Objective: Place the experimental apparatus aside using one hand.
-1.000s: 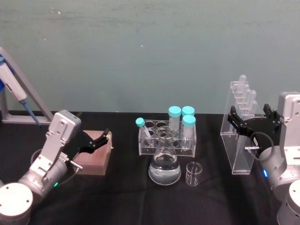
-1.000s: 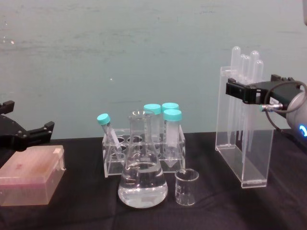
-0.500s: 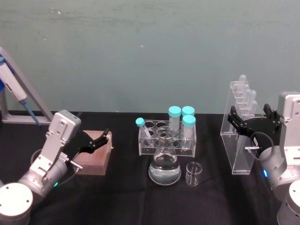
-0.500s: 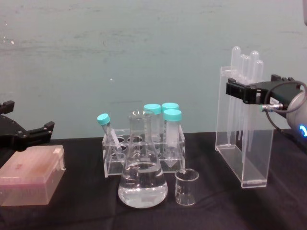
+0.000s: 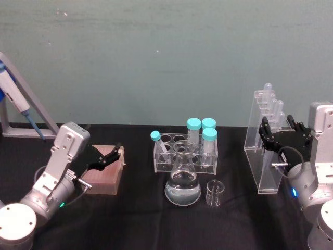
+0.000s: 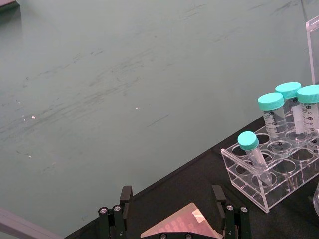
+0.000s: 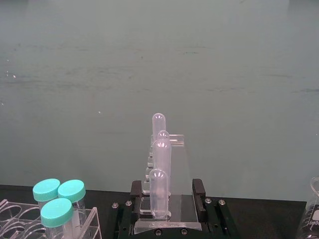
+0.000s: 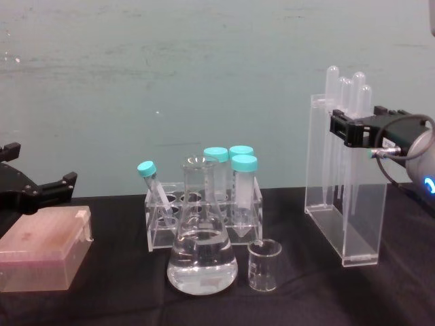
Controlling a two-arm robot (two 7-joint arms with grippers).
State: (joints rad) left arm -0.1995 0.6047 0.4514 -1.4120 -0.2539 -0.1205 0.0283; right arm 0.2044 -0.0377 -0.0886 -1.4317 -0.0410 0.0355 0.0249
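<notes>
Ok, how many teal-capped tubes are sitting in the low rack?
4 teal-capped tubes in the low rack: three stand upright, clustered at its right end; the fourth leans tilted at its left end. None seems hidden.

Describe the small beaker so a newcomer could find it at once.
Start at the black table and find the rack of teal-capped tubes at its middle. In front stands a conical flask holding liquid; the beaker is just to its right, the only short, straight-walled, empty glass.
</notes>
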